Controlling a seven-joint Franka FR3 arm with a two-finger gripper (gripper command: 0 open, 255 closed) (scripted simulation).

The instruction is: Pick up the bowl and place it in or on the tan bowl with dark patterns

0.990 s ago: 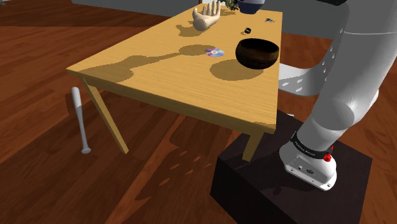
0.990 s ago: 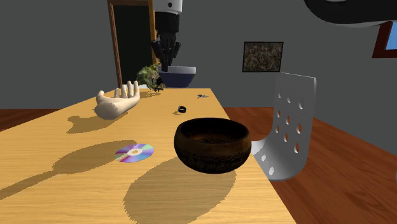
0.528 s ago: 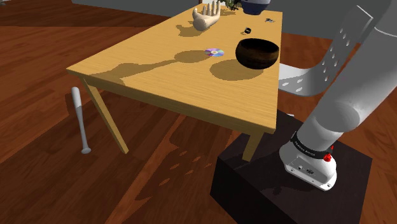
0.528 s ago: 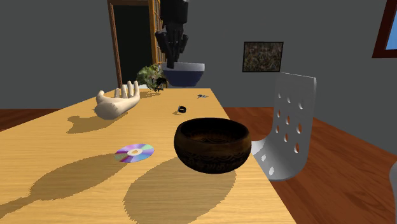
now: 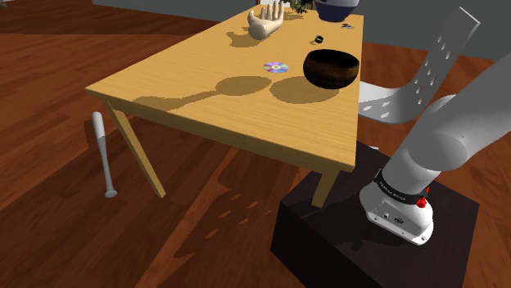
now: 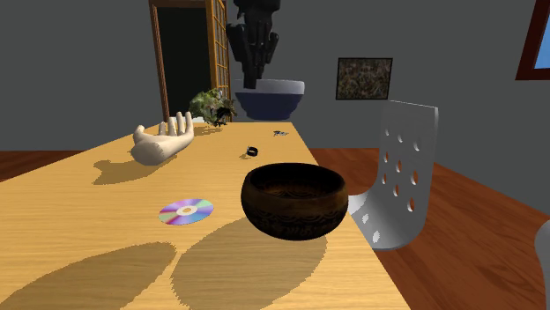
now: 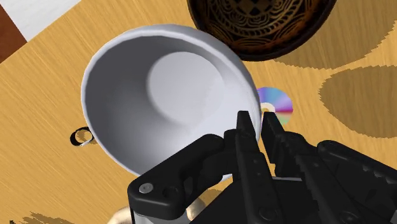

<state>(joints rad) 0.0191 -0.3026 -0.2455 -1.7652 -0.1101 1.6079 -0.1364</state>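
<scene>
Above the wooden table (image 5: pixel 176 69), the black gripper (image 7: pixel 256 122) pinches the rim of a blue-grey bowl (image 7: pixel 159 95), held aloft short of the dark patterned bowl (image 6: pixel 293 201). Rigid and likely light (possibly slick and breakable), it seems best carried by this rim grip.

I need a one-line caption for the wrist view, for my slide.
End effector holds the bowl by its rim above the table, beside the dark patterned bowl.
</scene>
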